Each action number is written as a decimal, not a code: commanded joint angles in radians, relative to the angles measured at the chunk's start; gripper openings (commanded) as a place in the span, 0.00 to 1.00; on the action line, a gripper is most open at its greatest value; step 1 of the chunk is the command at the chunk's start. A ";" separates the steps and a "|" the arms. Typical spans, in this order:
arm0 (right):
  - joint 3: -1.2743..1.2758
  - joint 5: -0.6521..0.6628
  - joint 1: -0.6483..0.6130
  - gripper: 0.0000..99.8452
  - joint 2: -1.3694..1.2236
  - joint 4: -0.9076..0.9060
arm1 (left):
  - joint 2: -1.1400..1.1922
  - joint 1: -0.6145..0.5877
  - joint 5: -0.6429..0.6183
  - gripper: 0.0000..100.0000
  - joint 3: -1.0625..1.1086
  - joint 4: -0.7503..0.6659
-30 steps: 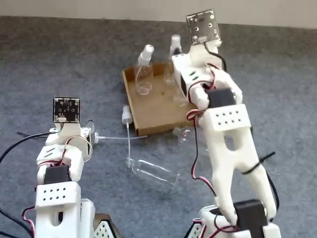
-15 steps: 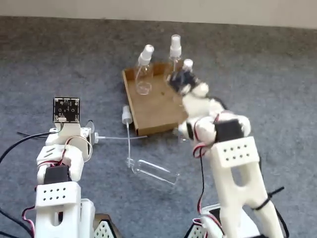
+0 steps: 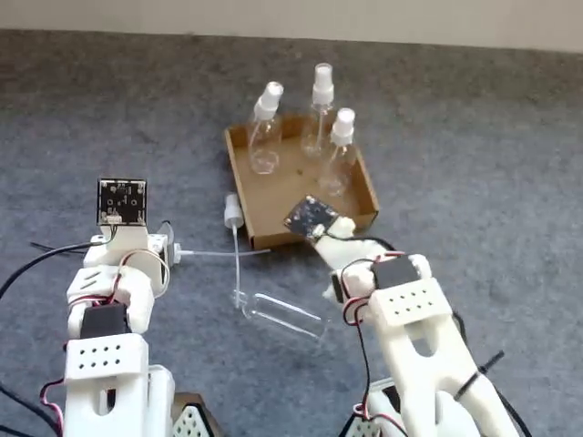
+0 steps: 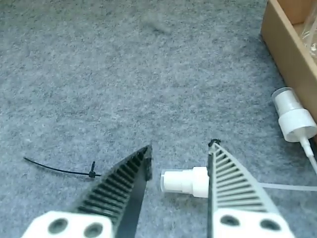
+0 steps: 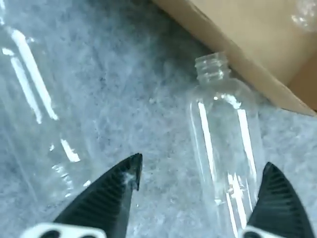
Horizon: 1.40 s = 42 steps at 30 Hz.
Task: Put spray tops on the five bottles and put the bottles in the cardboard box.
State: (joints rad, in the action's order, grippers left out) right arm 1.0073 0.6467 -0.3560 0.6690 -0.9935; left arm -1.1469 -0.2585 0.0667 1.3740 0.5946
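Gaping wide, right end effector (image 5: 203, 162) hovers over uncapped bottle (image 5: 224, 124); left end effector (image 4: 181, 147), fingers apart, straddles spray top (image 4: 184, 182).

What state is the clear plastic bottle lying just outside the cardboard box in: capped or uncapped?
Uncapped. The clear plastic bottle lies on its side, its threaded neck bare, pointing toward the cardboard box.

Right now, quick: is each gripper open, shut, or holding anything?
Left gripper: open, holding nothing, fingers either side of a loose spray top.
Right gripper: open, empty, over an uncapped bottle lying beside the cardboard box.
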 commanded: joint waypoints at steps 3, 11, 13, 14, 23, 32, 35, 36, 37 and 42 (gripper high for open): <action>-0.008 0.009 0.056 0.31 -0.116 0.124 | -0.004 -0.008 0.006 0.18 -0.004 -0.025; -0.002 0.012 0.171 0.19 -0.213 0.191 | -0.004 -0.008 0.006 0.18 -0.004 -0.025; 0.002 0.014 0.196 0.15 -0.216 0.199 | -0.004 -0.008 0.006 0.18 -0.002 -0.025; 0.002 0.014 0.219 0.13 -0.217 0.193 | -0.005 -0.008 0.006 0.18 0.004 -0.025; -0.021 0.051 0.682 0.05 -0.225 0.183 | -0.008 -0.008 0.006 0.18 0.012 -0.029; -0.268 0.087 0.946 0.05 -0.469 0.183 | -0.004 -0.007 0.008 0.18 0.002 -0.023; -0.326 0.089 0.957 0.05 -0.596 0.183 | -0.004 -0.007 0.008 0.18 0.002 -0.023; -0.341 0.087 0.955 0.05 -0.634 0.183 | -0.004 -0.007 0.008 0.18 0.002 -0.023; -0.354 0.087 0.954 0.05 -0.667 0.183 | -0.004 -0.007 0.008 0.18 0.002 -0.020; -0.412 0.087 0.957 0.06 -0.754 0.179 | -0.001 -0.015 0.054 0.18 -0.114 0.126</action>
State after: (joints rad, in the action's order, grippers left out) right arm 0.6160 0.7250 0.5831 -0.0276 -0.8186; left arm -1.1469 -0.2585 0.0667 1.3802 0.6176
